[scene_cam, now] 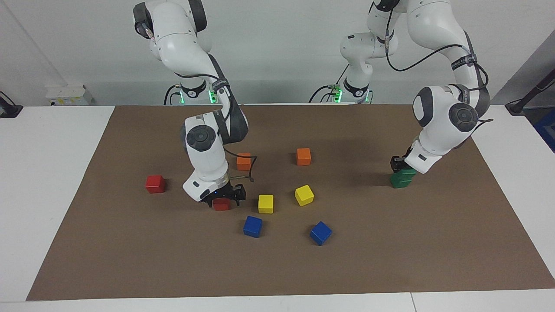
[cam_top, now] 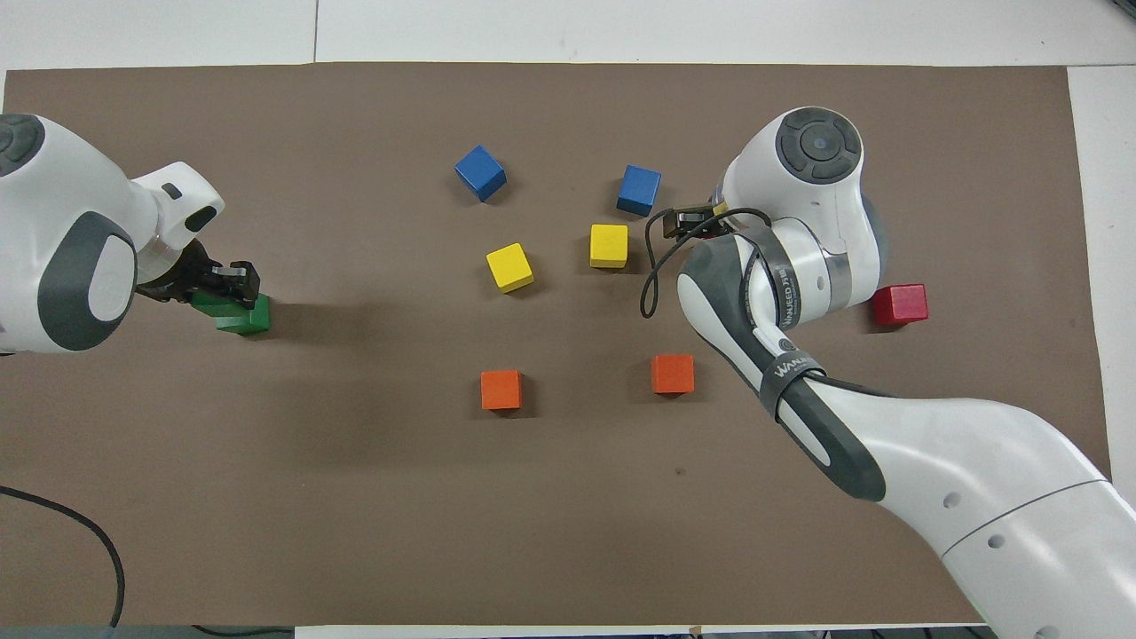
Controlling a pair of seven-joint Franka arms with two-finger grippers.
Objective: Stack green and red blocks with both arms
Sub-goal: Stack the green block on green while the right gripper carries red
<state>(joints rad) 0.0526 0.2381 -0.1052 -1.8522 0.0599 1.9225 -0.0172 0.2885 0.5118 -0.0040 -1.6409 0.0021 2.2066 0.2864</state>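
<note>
Toward the left arm's end of the mat, my left gripper (scene_cam: 399, 166) (cam_top: 222, 284) is shut on a green block (scene_cam: 405, 172) (cam_top: 206, 303). That block is held above the second green block (scene_cam: 399, 181) (cam_top: 248, 319), slightly offset. My right gripper (scene_cam: 223, 198) (cam_top: 689, 222) is open and low over a red block (scene_cam: 221, 204), with a finger on either side of it. The right arm hides this red block in the overhead view. The other red block (scene_cam: 155, 183) (cam_top: 899, 303) lies alone toward the right arm's end.
On the brown mat (scene_cam: 390, 260) lie two orange cubes (scene_cam: 243, 161) (scene_cam: 303, 156), two yellow cubes (scene_cam: 266, 203) (scene_cam: 304, 195) and two blue cubes (scene_cam: 253, 226) (scene_cam: 320, 233). One yellow cube lies just beside the right gripper.
</note>
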